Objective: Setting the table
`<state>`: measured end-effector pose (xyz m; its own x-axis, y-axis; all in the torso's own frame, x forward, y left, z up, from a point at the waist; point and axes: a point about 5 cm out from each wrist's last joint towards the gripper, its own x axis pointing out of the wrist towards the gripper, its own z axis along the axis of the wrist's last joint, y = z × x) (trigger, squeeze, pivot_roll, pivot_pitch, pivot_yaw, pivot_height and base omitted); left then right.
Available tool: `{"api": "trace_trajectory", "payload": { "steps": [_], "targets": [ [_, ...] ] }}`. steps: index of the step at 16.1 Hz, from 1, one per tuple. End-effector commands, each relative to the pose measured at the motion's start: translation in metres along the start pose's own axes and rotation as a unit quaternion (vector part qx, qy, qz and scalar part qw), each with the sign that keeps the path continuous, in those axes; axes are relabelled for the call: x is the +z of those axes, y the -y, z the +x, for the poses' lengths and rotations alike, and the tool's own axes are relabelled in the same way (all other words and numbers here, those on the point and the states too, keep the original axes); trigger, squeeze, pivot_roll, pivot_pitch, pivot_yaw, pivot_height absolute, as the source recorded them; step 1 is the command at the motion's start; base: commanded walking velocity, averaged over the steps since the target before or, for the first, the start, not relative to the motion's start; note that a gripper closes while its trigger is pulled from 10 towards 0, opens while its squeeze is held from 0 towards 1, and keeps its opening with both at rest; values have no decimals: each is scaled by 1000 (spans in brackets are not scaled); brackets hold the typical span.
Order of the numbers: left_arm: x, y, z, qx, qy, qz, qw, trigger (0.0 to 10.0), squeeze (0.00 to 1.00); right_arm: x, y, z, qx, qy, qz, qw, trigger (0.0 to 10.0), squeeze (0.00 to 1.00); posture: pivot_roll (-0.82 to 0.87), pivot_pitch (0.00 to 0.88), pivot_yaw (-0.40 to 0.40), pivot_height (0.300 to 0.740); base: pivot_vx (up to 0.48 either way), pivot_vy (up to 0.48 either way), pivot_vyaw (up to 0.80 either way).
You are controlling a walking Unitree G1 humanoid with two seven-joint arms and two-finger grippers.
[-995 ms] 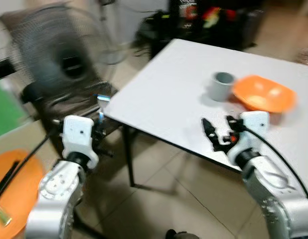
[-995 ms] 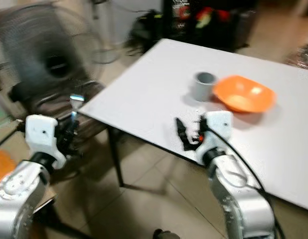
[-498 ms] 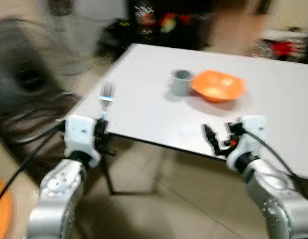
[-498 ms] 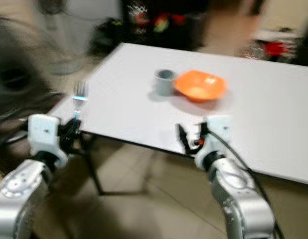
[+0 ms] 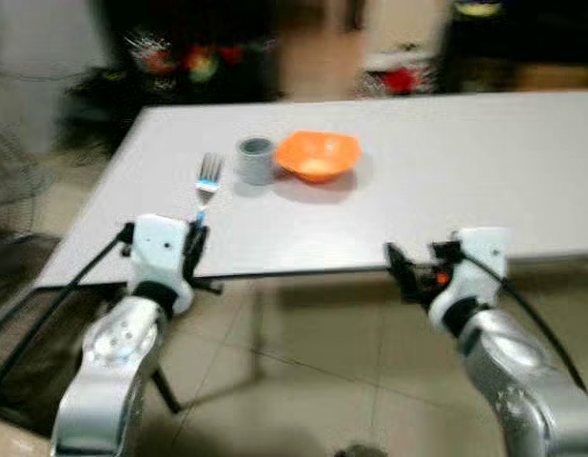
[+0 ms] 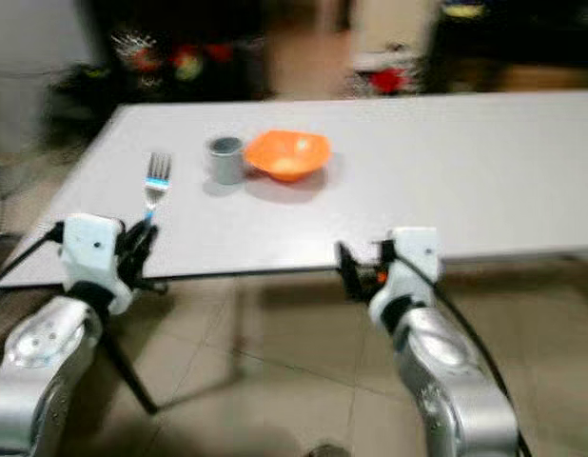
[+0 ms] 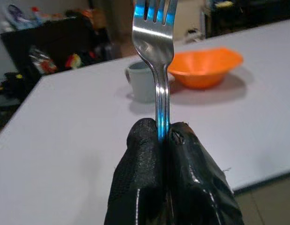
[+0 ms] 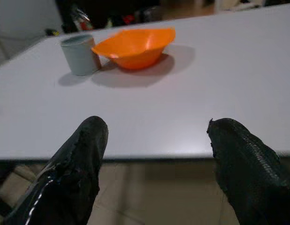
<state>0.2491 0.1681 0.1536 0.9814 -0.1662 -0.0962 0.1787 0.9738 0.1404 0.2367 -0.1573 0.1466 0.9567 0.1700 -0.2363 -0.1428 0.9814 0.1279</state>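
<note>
Facing the white rectangular worktop square-on now, where a second ago it lay slantwise with a standing fan alongside; the camera has swung, the things have not moved. Judged: approach nearly done, placing comes next. Left hand pinched shut on the handle of a silver metal fork, tines up, held just short of the near edge at the left corner. Right hand spread wide and empty, low before the near edge. Small grey cup stands close beside, perhaps touching, a shallow orange plastic bowl, both left of centre. Surface otherwise bare, matt. Tiled floor beneath; dark cluttered furniture behind, blurred.
</note>
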Motion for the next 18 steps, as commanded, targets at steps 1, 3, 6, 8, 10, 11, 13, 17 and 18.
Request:
{"api": "trace_trajectory", "payload": {
  "steps": [1, 3, 6, 8, 10, 11, 13, 17, 18],
  "targets": [
    [2, 1, -1, 7, 6, -11, 1000, 10000, 0, 6, 0, 1, 3, 9, -5, 1000, 10000, 0, -75, 0, 41, 740, 0, 0, -725],
    [2, 1, -7, 12, 2, -19, 1000, 10000, 0, 5, -1, 4, 14, 3, -16, 1000, 10000, 0, -64, 0, 28, 740, 0, 0, -725],
    [-2, -1, -11, 23, 1, -19, 1000, 10000, 0, 7, -5, 8, 46, 7, -30, 998, 10000, 0, -52, 0, 13, 740, 0, 0, 0],
    [1, 1, -10, 22, 6, -40, 999, 10000, 0, 11, -4, 10, 50, 16, -43, 998, 10000, 0, -52, 0, 14, 740, 0, 0, 0],
    [-1, 3, -9, 20, 1, -35, 999, 10000, 0, 13, 1, 9, 43, 30, -54, 997, 10000, 0, -55, 0, 22, 740, 126, 0, 0],
    [-2, 5, -9, 21, -2, -39, 999, 10000, 0, 13, 2, 7, 49, 35, -64, 996, 10000, 0, -59, 0, 28, 740, 281, 0, 0],
    [-3, 7, -9, 18, -6, -42, 999, 10000, 0, 13, 1, 7, 55, 39, -64, 996, 10000, 0, -60, 0, 28, 740, 289, 0, 0],
    [-5, 11, -10, 10, -12, -43, 999, 10000, 0, 9, 0, 6, 64, 36, -71, 995, 10000, 0, -58, 0, 19, 740, 319, 0, 0],
    [-5, 10, -10, 12, -12, -43, 999, 10000, 0, 8, -1, 7, 66, 36, -74, 994, 10000, 0, -58, 0, 19, 740, 334, 0, 0]
  ]
}}
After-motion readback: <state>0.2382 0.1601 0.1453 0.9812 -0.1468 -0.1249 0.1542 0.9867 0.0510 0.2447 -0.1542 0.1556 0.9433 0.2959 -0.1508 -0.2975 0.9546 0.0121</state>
